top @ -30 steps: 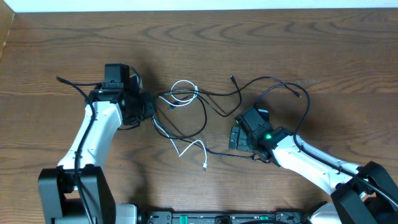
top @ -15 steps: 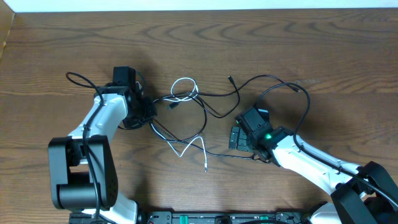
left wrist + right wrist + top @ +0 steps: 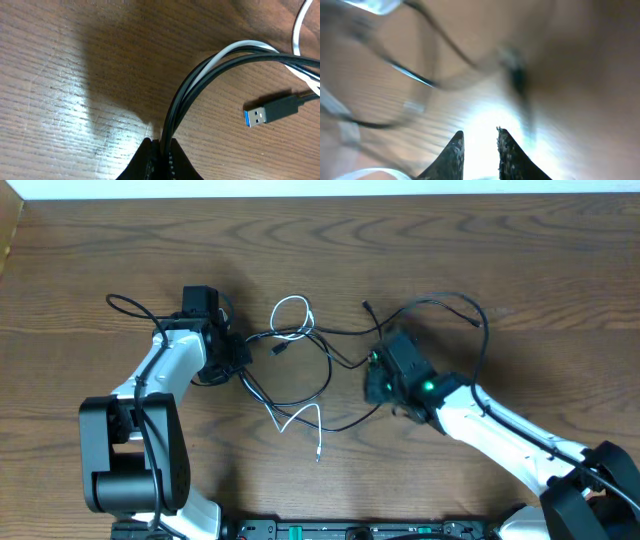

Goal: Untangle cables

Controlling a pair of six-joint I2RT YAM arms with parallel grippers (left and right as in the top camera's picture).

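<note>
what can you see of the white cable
The white cable is a thin, smooth cord, plastic by its look, lying slack on the wooden table. Near the top centre of the overhead view it forms a small loop. From there it runs left, and the left wrist view shows it entering the shut left gripper alongside two black cables. Below the gripper it makes a sharp V bend and ends in a small plug toward the table's front. Black cables cross its loop.
</note>
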